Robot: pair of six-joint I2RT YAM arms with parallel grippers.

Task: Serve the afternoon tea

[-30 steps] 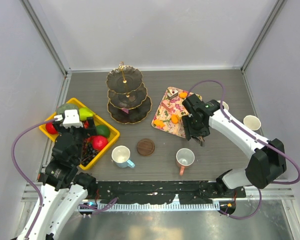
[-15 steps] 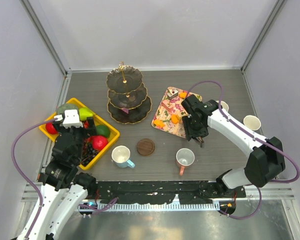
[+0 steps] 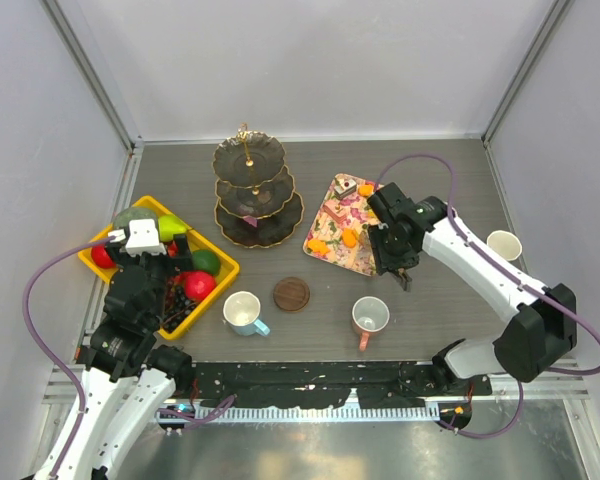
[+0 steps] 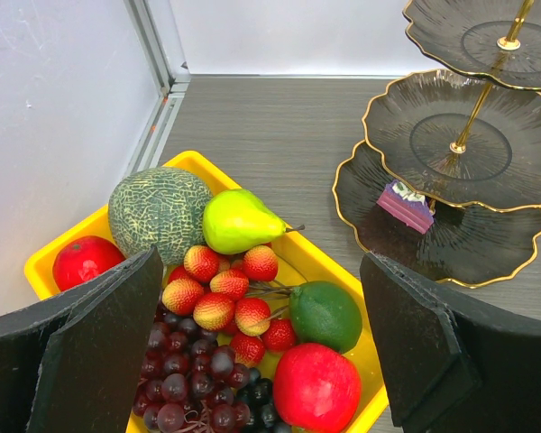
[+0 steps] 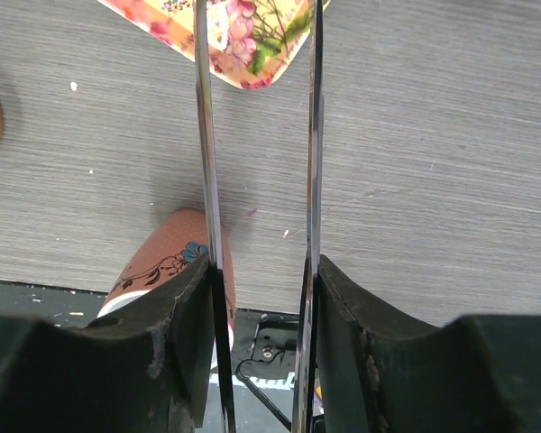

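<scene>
**One cake slice on the stand, pastries on the tray**

One purple cake slice (image 4: 406, 206) lies on the bottom tier of the dark three-tier stand (image 3: 252, 190), which stands upright at the far middle of the desk (image 3: 180, 170). The upper two tiers are bare in the left wrist view. To the right of the stand lies a floral tray (image 3: 330, 215) carrying several small orange pastries (image 3: 350, 238) and another cake piece at its far end.

The right tool (image 5: 261, 271) hangs over the desk just off the tray's near right edge. It grips thin metal tongs (image 5: 201, 135), whose two blades run straight out from the fingers with a bare gap between them. Below the left blade sits the pinkish mug (image 3: 370, 316), apart from the tray.

A white mug with a blue handle (image 3: 242, 311) stands near the front, with a round brown coaster (image 3: 291, 293) between it and the pinkish mug. A cream mug (image 3: 503, 245) stands at the far right.

The left tool (image 4: 261, 266) is spread wide and holds nothing, hovering above the yellow crate (image 3: 218, 268) of fruit at the left.
</scene>
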